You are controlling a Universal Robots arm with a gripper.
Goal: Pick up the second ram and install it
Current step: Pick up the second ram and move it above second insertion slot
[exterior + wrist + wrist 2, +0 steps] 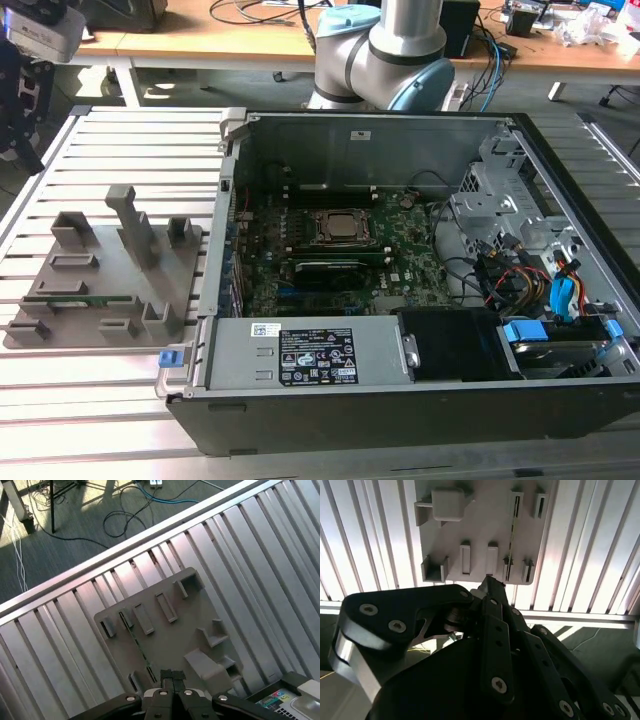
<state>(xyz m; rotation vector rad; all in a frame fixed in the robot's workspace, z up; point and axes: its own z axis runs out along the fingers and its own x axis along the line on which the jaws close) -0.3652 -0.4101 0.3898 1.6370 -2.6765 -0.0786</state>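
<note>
The second ram (85,298) is a thin green stick standing on edge in the slots of the grey slotted tray (112,268), at the exterior view's left. In the second wrist view the ram (512,530) shows edge-on across the tray (480,525), beyond my black fingers. My gripper (173,676) hangs high above the tray (170,635), its fingertips pressed together with nothing between them. In the first wrist view the ram (140,647) is a thin dark line just past the fingertips. My gripper (490,587) touches nothing.
An open computer case (400,400) lies at the exterior view's right, with the green motherboard (400,270), CPU socket (335,228), cables and a drive cage (500,210) inside. The arm's base (385,55) stands behind it. The slatted metal table (90,400) carries everything.
</note>
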